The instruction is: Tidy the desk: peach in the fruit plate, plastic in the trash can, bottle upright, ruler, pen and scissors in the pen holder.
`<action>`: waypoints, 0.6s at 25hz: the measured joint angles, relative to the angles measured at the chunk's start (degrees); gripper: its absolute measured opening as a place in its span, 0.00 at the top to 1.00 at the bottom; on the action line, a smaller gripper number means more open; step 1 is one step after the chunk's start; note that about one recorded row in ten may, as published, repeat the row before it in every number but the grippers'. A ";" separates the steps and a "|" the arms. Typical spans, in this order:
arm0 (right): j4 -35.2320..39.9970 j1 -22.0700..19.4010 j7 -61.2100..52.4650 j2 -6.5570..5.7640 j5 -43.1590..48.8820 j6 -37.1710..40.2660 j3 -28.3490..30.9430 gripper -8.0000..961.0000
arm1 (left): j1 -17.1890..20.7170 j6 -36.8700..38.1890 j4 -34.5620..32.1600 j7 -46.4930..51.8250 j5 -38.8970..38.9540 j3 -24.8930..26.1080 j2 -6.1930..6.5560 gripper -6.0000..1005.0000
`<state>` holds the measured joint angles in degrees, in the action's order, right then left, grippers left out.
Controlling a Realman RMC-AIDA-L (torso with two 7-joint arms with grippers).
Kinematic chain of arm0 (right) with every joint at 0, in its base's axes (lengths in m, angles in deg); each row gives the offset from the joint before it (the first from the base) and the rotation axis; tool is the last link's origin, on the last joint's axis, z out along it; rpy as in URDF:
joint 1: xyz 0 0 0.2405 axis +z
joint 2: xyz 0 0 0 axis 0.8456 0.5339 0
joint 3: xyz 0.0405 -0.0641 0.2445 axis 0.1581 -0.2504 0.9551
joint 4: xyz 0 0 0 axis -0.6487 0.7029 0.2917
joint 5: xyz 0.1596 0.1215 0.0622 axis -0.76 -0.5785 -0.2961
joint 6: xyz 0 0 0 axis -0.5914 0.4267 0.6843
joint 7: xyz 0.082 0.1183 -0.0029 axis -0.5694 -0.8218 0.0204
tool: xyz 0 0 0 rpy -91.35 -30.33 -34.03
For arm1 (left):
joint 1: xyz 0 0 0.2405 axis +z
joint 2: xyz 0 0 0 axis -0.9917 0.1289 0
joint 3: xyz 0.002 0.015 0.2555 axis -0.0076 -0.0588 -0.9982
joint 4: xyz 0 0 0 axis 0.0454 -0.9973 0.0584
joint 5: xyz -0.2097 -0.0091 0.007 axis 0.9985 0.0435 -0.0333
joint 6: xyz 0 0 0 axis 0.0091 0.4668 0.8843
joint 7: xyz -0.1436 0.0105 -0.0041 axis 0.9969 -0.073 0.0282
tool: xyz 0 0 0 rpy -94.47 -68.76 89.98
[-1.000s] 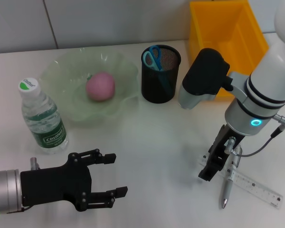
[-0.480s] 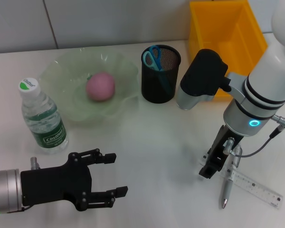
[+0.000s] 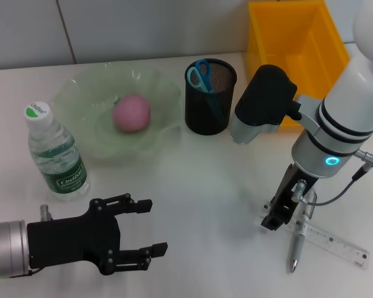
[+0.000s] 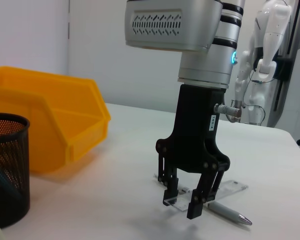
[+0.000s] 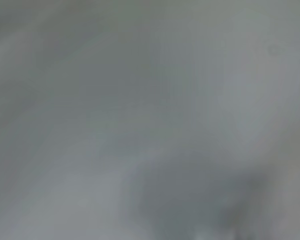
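The right gripper (image 3: 280, 214) has crept slightly along the ruler (image 3: 336, 243), jaws parted astride its end (nothing gripped yet), so pickup looks imminent.

Head camera looks down; left wrist level, both showing ruler (image 3: 328, 239); right wrist blank.

R wrist view blurred, ruler (image 3: 336, 243) not visible

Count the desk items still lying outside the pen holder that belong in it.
2: the ruler and the pen, both flat on the table under the right gripper.
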<state>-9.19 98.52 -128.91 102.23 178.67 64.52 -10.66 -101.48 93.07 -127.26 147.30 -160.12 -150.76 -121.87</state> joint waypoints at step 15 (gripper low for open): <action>7.23 0.19 0.67 -0.33 -2.92 5.69 10.46 0.60 | -0.01 0.17 0.57 -0.01 0.73 0.00 -0.05 0.19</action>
<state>-1.96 98.70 -128.24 101.90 175.75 70.21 -0.20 -101.49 93.23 -126.69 147.29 -159.39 -150.76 -121.92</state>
